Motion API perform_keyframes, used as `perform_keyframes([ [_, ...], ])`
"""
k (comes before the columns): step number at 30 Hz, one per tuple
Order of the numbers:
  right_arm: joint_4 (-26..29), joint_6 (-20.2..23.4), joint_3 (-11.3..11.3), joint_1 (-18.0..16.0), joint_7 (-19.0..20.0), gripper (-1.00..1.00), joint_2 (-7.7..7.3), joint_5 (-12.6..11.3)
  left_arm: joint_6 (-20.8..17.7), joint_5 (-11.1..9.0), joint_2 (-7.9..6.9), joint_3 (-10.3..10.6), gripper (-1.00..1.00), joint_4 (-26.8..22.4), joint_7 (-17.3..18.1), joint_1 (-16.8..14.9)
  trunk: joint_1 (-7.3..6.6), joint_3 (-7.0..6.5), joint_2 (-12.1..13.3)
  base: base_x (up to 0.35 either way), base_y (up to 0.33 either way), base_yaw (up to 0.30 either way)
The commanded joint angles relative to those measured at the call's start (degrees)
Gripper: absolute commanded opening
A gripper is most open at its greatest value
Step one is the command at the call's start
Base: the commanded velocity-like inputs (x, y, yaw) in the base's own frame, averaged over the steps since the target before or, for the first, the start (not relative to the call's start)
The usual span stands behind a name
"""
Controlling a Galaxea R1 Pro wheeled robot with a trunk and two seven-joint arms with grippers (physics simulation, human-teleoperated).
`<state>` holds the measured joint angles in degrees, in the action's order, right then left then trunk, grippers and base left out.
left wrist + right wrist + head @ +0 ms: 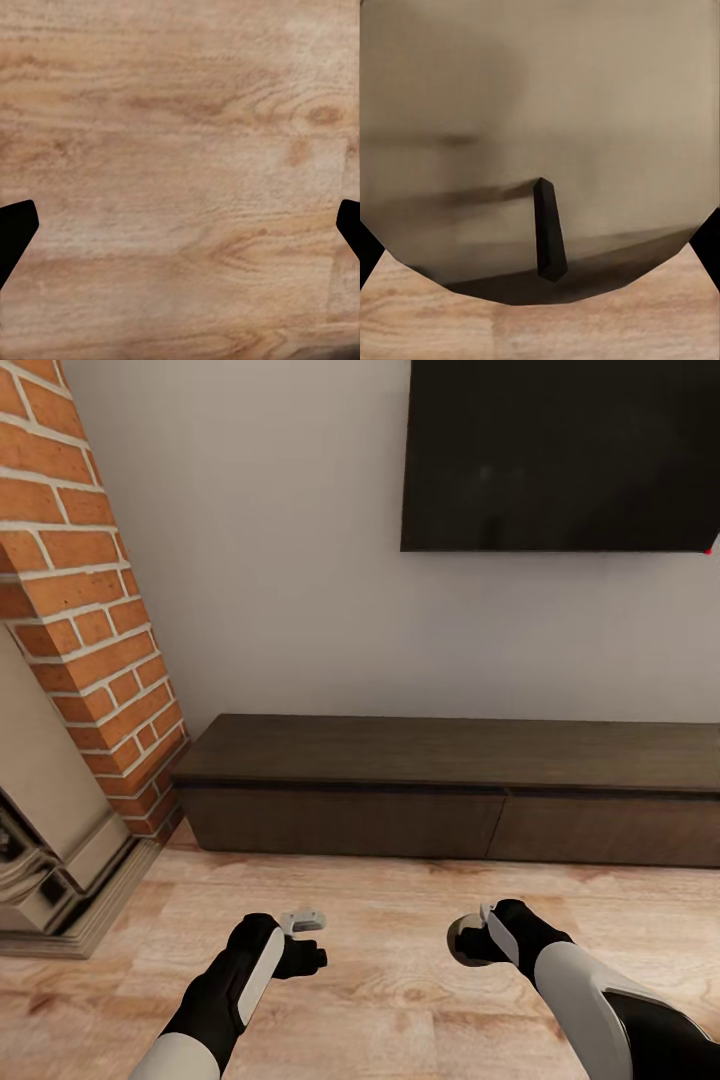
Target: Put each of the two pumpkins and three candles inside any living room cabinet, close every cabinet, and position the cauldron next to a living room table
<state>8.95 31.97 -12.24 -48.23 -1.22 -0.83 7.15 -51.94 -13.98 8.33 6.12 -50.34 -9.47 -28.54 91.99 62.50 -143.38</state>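
The robot faces the long, low, dark-brown wooden cabinet (pixel 450 790) set against the pale wall, its 2 wide drawer fronts flush and shut, its long axis running along the wall under a black TV screen (pixel 560 455). A red brick chimney column (pixel 85 610) rises at the cabinet's left end, with a beige stone hearth (pixel 50 840) below it.

From the head camera, the right gripper (pixel 468 942) holds a stubby tan candle (pixel 464 938) low over the pale plank floor (pixel 400 920), well short of the cabinet's front edge. The right wrist camera adds what that view hides: the candle's (pixel 540 112) smooth beige face crowds the lens, and a dark wick (pixel 547 229) stands out of it, leaning slightly. Black finger edges flank it on both sides, clamped against it.

The left gripper (pixel 300 935) hangs over bare floor. Its wrist camera shows only grainy, knotted wood, with 2 black fingertips (pixel 15 232) spread far apart at the frame's sides, nothing between them.
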Motion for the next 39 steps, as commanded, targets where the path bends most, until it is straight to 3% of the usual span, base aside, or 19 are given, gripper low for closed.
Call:
perform_keyframes([
  [1, 0.09, 0.31, -0.47, -0.02, 0.03, -1.0, 0.03, 0.58, -0.18, -0.61, -0.03, 0.1, 1.0, 0.06, -0.55, -0.02, -0.01, 0.05, -0.02, 0.0, 0.0, 0.0],
  [15, 0.13, 0.4, -0.3, -0.02, 0.01, -1.0, 0.0, 0.58, 0.15, -0.61, -0.07, 0.04, 1.0, 2.94, -0.9, -0.08, -0.01, 0.05, -0.02, -0.1, -0.202, 0.0],
  [20, -1.69, 0.93, 0.21, 1.73, 0.74, -1.0, 0.52, -0.57, -0.6, -1.98, -1.14, 0.11, 1.0, 4.49, -0.45, -0.07, -0.01, 0.05, -0.02, 0.0, 0.0, 0.0],
  [26, -1.86, 1.22, -0.11, -0.24, 1.05, -1.0, 1.06, -1.0, -1.1, -2.09, -2.55, -0.38, 1.0, 3.34, -0.23, -0.62, -0.01, 0.06, -0.02, 0.0, 0.0, 0.0],
  [33, -1.74, -1.07, -0.19, 0.73, 1.35, -1.0, 1.9, -1.26, -0.8, -2.31, -4.83, -0.93, 1.0, 4.39, 0.05, -0.59, -0.01, 0.06, -0.02, 0.0, 0.0, 0.0],
  [39, -1.39, -1.63, -0.14, 0.77, 1.39, -1.0, 1.91, -1.25, -0.75, -2.29, -5.29, -0.93, 1.0, 4.21, 0.0, -0.63, -0.01, 0.06, -0.02, 0.143, 0.076, 0.0],
])
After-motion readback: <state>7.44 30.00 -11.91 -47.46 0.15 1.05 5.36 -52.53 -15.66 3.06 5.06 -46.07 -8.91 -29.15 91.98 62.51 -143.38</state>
